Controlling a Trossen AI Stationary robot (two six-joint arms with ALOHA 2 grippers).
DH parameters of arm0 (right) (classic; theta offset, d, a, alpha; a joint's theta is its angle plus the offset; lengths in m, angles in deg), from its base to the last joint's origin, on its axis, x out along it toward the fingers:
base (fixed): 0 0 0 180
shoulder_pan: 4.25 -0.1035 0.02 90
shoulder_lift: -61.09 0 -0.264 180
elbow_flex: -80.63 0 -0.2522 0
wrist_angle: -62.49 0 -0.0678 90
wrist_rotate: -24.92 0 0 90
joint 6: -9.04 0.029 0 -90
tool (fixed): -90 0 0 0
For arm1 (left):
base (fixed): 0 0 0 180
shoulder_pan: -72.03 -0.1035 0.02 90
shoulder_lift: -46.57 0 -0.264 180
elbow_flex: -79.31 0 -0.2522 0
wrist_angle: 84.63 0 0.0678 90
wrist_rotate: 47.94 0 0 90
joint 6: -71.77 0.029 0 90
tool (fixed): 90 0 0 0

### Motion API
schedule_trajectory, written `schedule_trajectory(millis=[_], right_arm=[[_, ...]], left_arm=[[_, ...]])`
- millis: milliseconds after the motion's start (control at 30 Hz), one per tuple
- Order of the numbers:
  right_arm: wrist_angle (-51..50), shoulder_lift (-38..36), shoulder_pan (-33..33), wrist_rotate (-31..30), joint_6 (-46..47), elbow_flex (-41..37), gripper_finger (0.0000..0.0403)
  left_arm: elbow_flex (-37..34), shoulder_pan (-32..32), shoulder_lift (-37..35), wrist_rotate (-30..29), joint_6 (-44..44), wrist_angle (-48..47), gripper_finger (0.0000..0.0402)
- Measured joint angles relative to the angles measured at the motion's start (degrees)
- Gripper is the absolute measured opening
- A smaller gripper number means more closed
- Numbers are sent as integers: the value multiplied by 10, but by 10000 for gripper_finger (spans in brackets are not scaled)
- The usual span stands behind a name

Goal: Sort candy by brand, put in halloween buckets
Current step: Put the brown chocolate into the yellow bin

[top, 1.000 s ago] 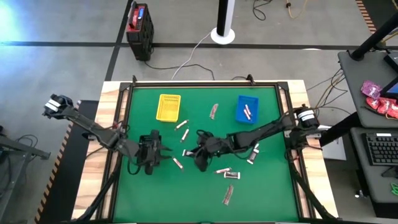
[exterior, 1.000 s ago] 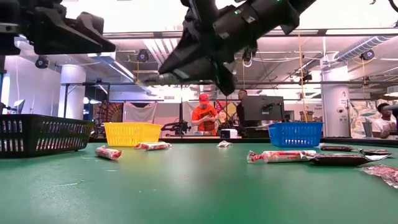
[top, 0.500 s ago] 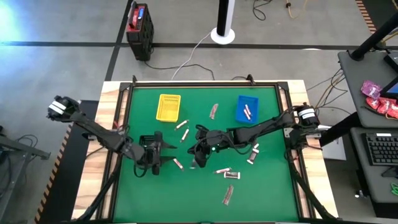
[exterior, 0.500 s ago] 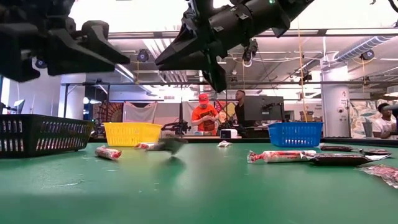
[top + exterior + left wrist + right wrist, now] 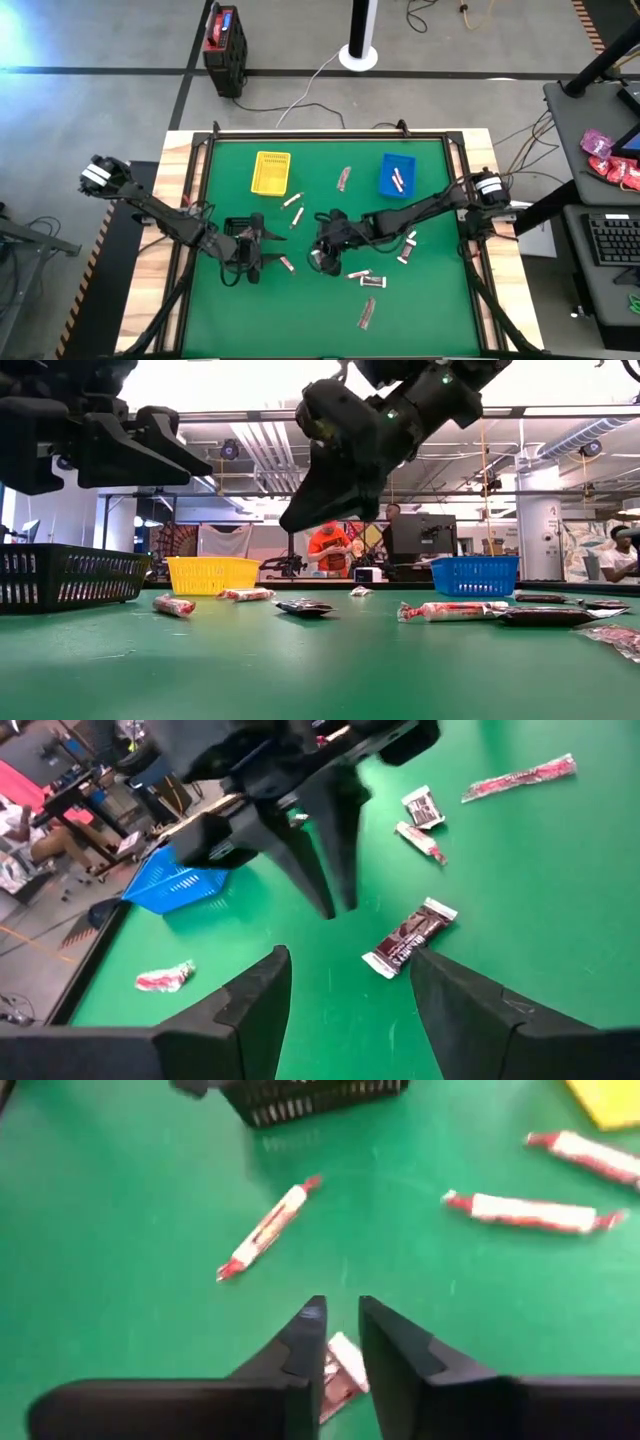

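Note:
A dark brown candy (image 5: pixel 408 937) lies flat on the green mat, also seen in the low view (image 5: pixel 305 606). My right gripper (image 5: pixel 340 1310) hangs just above it, pointing down, its fingers a narrow gap apart and touching nothing. My left gripper (image 5: pixel 350 960) hovers wide open next to it, beside the black bin (image 5: pixel 236 228). The yellow bin (image 5: pixel 271 172) and the blue bin (image 5: pixel 397 175) stand toward the far edge; the blue one has candy in it. Whitish-red candies (image 5: pixel 265 1230) lie scattered.
More candies lie toward the right and near side of the mat, such as a dark one (image 5: pixel 372 283) and another (image 5: pixel 366 313). The mat has a raised frame (image 5: pixel 200 200). People sit and stand in the room beyond the table (image 5: pixel 327 545).
A dark brown candy has dropped under my right gripper and now lies on the mat, where none lay a second ago. The right gripper has tipped from slanting to pointing more steeply down. My left gripper has edged toward the table's right.

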Motion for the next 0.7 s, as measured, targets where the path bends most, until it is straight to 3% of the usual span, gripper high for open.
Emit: schedule_trajectory(millis=[200,367,467,700], right_arm=[[-7,16,-51,-56,26,0,141],[10,50,-107,-225,40,0,190],[18,75,-124,-292,106,0,210],[93,151,-129,-306,190,0,245]], left_arm=[[0,0,9,-1,-5,0,189],[0,0,13,-2,-5,1,189],[0,0,13,-2,-5,3,189],[0,0,12,-1,-5,16,189]])
